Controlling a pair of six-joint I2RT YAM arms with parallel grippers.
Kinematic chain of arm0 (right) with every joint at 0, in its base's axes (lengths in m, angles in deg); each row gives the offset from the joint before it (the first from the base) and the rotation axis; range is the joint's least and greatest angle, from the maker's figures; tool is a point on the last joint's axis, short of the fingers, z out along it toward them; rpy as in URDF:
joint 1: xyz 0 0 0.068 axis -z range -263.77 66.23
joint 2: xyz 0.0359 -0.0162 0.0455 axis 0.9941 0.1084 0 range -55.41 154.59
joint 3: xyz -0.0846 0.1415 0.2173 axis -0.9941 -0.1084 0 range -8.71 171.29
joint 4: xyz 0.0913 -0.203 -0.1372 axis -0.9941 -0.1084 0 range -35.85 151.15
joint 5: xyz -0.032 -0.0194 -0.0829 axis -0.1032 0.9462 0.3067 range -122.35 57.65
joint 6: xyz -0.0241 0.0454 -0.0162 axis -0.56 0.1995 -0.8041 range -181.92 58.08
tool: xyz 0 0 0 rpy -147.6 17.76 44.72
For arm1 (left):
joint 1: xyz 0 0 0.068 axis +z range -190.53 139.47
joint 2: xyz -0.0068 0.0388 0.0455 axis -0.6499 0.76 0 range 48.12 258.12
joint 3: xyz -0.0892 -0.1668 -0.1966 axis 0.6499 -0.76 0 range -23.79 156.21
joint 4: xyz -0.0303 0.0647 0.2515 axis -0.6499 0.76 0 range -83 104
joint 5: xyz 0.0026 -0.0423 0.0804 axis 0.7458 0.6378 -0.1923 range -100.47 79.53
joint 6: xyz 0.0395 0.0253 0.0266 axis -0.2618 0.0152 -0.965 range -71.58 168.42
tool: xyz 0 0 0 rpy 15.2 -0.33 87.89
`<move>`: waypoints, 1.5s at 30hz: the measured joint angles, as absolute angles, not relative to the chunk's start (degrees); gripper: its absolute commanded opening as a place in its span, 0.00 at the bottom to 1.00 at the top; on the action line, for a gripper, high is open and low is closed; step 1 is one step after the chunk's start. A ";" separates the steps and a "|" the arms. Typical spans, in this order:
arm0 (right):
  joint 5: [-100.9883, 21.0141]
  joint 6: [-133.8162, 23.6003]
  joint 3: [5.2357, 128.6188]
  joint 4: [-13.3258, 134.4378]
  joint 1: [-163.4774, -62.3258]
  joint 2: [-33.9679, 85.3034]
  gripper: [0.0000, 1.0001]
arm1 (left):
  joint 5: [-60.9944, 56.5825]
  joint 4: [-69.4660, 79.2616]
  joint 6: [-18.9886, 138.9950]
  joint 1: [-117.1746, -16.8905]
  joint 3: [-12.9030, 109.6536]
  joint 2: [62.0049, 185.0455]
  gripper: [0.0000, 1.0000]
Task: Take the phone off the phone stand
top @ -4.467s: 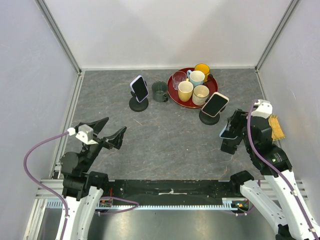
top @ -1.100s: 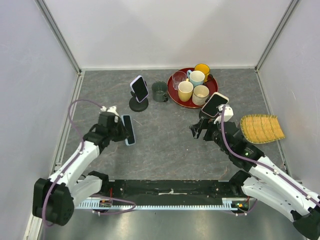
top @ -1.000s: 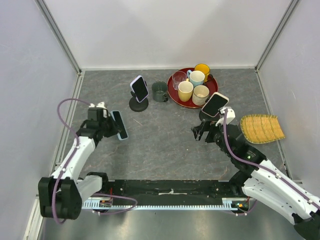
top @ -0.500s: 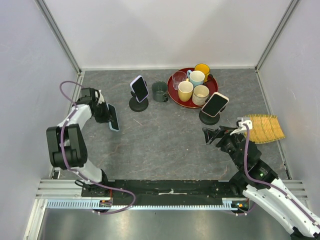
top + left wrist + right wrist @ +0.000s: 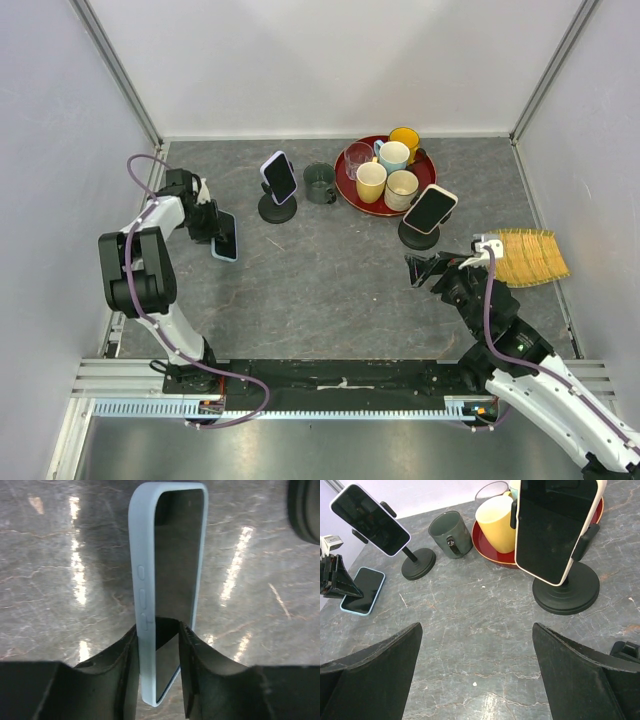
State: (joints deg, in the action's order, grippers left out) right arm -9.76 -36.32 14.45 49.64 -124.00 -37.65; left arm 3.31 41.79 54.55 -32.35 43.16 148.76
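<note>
A phone in a pale blue case (image 5: 225,237) lies on the table at the left, also in the right wrist view (image 5: 362,590). My left gripper (image 5: 208,228) straddles its near end (image 5: 167,580). One finger (image 5: 127,665) touches the case edge, the other stands a little off the screen, so the jaws are open. A second phone (image 5: 279,177) sits on a black phone stand (image 5: 277,210). A third phone (image 5: 431,208) sits on another phone stand (image 5: 418,237). My right gripper (image 5: 425,272) hangs wide open and empty in front of that stand (image 5: 566,594).
A red tray (image 5: 347,192) with several mugs stands at the back. A grey-green mug (image 5: 319,183) sits beside it. A bamboo mat (image 5: 525,257) lies at the right. Walls close in on three sides.
My left gripper carried the blue-cased phone to the far left, lowered it to the table and parted its jaws. My right gripper moved left toward the right stand and opened wider.
</note>
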 measured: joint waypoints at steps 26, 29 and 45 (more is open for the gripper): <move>1.46 -34.85 30.14 35.90 -124.00 -20.80 0.98 | -5.91 38.71 56.39 -32.30 40.24 126.97 0.93; 3.90 -35.29 34.14 33.49 -124.00 -16.96 0.98 | -4.93 34.92 57.94 -32.74 36.52 115.76 0.95; 10.59 -35.77 48.11 33.01 -113.99 2.65 0.98 | -11.57 27.06 57.40 -52.35 16.04 81.31 0.99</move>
State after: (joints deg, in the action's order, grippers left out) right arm 10.59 -35.77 48.11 33.01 -113.99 2.65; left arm -11.57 27.06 57.40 -52.35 16.04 81.31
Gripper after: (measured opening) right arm 0.982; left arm 0.991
